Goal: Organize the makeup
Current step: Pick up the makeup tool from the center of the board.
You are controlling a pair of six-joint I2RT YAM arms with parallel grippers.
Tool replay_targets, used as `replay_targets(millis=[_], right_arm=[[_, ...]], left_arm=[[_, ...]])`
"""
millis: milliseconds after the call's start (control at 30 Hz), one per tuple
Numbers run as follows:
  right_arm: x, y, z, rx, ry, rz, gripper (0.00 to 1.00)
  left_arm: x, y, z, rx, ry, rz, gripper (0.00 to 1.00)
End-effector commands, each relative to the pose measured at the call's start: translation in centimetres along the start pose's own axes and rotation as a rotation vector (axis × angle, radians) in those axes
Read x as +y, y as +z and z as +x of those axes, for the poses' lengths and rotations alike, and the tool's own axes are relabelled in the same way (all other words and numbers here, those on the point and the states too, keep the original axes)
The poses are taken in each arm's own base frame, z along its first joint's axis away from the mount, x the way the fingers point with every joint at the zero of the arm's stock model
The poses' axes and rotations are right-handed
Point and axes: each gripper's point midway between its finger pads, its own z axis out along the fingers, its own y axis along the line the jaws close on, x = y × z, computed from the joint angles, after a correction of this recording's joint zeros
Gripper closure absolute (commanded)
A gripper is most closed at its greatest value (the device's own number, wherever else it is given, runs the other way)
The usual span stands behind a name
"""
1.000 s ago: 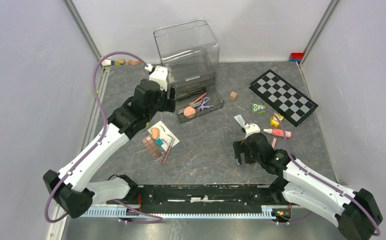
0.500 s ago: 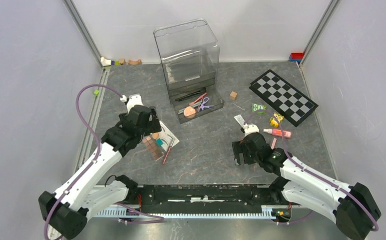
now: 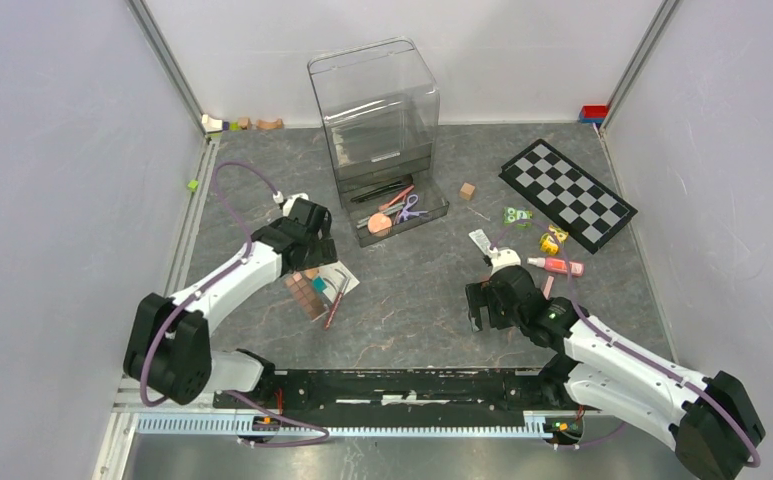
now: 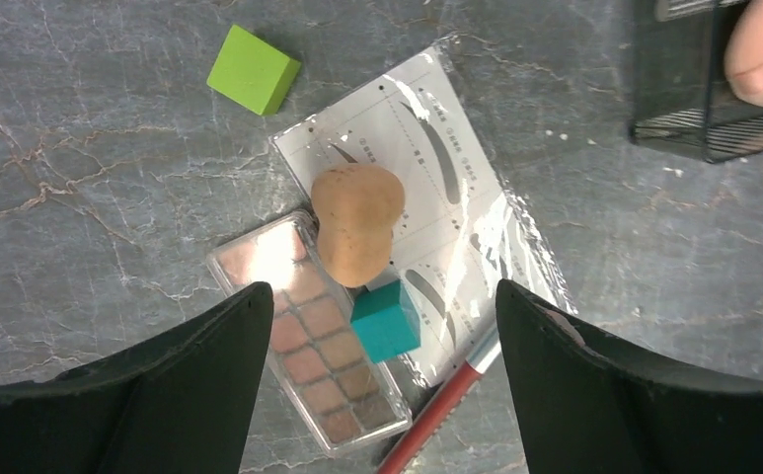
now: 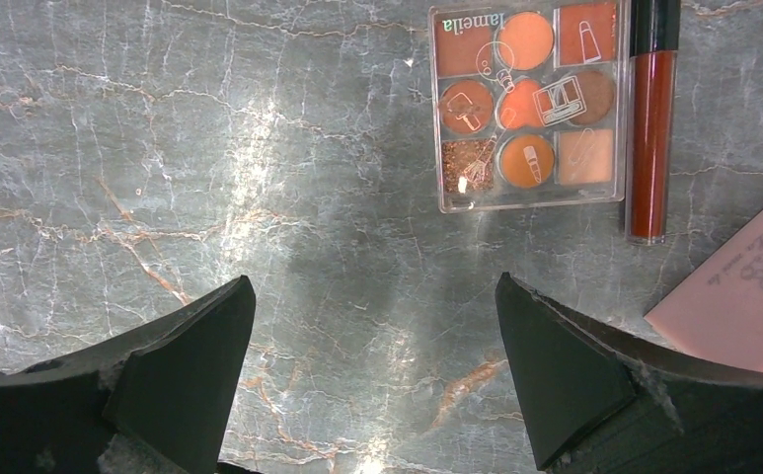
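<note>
The left gripper (image 4: 379,296) hangs over a small heap on the gray table (image 4: 81,197). Its two fingers (image 4: 190,395) are wide apart and hold nothing. Right under it lies a white card (image 4: 446,188) with eyebrow shapes on it. A peach sponge (image 4: 357,225) sits on the card and leans onto the top end of a brown palette (image 4: 303,351). A teal cube (image 4: 387,319) sits just below the sponge, at the edge of the brown palette. A red pencil (image 4: 446,405) lies by the bottom of the card. A green cube (image 4: 253,82) lies on the table near the card's top corner.

From above, a clear box (image 3: 377,100) stands at the back of the table. Its bottom drawer (image 3: 432,217) is pulled out. In the drawer are lilac scissors (image 3: 410,208), a second sponge (image 3: 380,224) and some long thin things that are too small to tell.

The right gripper (image 5: 373,281) is wide open too and holds nothing. It is over bare table. Ahead of it lies a square palette (image 5: 525,104) with orange and brown colours. A dark red gloss (image 5: 650,128) lies just beside the square palette. The corner of a pink flat thing (image 5: 742,296) shows near the gloss. From above, a pink tube (image 3: 555,266) lies near the checkerboard (image 3: 567,195)
</note>
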Motion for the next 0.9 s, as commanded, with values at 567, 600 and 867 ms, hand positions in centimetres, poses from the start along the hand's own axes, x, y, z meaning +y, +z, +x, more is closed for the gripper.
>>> replay_targets(millis=[567, 600, 867], right_arm=[[-0.5, 0.1, 0.3, -0.003, -0.006, 0.019, 0.01], [-0.5, 0.2, 0.4, 0.0, -0.006, 0.019, 0.01], [-0.4, 0.3, 0.4, 0.001, -0.007, 0.017, 0.01]], left_arm=[[-0.5, 5.0, -1.0, 0.059, -0.019, -0.024, 0.39], [-0.4, 5.1, -1.0, 0.059, -0.017, -0.028, 0.4], [-0.2, 4.9, -1.0, 0.052, -0.019, -0.035, 0.58]])
